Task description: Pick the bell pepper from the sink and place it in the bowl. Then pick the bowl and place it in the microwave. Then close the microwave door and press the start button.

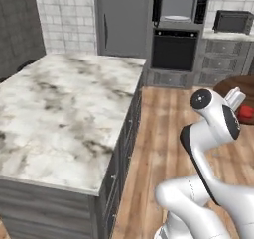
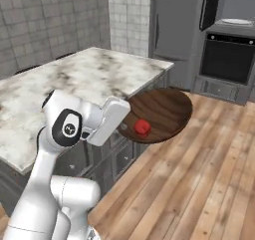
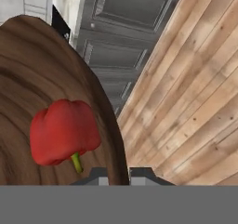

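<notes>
- the bowl (image 2: 162,113) rides in the air over the wood floor (image 2: 199,174), out beside the island counter (image 1: 64,114). you carry it that way because its next stop is the microwave, not a surface.
- in the hand view the gripper (image 3: 120,175) sits at 6 o'clock, with the bowl's rim running down between its two tips. the tips stand close together with only that rim between them, so i read it as pinched shut on the rim. the contact itself sits right at the grey band, so take that as a judgement.
- the bell pepper (image 3: 64,132) lies inside the bowl, stem toward the gripper, at about 8 o'clock from the view's centre. in the right base view it rests near the hand side of the bowl, just off the wrist. it probably rolled to the low side, which suggests the bowl tilts slightly toward the grip.
- the microwave (image 1: 178,7) is at 1 o'clock in the left base view, well apart from you. its door (image 2: 209,11) is swung open to the left, with the white turntable (image 2: 237,21) visible.
- stage, as i judge it: pepper is bowled, bowl is lifted, and transit to the microwave is under way.
- risk: a one-sided rim grip leaves the far edge free to sag, so drive smoothly or the pepper may roll.
</notes>
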Controlling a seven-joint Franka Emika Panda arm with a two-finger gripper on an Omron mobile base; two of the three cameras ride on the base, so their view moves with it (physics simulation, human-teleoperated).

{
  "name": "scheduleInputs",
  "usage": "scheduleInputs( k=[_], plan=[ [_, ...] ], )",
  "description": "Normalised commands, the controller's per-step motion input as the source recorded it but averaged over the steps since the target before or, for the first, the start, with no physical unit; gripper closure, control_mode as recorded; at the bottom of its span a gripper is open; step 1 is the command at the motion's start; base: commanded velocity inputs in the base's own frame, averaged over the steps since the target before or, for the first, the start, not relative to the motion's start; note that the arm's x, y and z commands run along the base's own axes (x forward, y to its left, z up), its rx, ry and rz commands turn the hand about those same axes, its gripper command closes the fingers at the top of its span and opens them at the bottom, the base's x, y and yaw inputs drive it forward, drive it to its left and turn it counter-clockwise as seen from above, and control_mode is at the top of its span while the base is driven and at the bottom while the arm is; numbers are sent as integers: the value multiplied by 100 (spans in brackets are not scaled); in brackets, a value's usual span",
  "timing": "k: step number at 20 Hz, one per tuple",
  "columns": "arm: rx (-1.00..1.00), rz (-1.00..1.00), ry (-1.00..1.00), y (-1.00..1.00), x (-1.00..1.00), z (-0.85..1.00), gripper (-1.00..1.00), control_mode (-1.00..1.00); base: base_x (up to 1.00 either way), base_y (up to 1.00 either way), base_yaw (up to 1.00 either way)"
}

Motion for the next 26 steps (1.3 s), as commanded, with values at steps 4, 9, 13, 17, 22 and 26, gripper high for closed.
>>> scheduleInputs(
  k=[4,9,13,17,22,26],
  plan=[
    [0,0,0,0,0,0,100,100,96,-100,-16],
    [0,0,0,0,0,0,100,100,94,-100,-18],
    [0,0,0,0,0,0,100,100,100,-100,-16],
    [0,0,0,0,0,0,100,100,100,-83,-21],
    [0,0,0,0,0,0,100,100,100,-54,-24],
    [0,0,0,0,0,0,100,100,100,-23,-28]
  ],
)
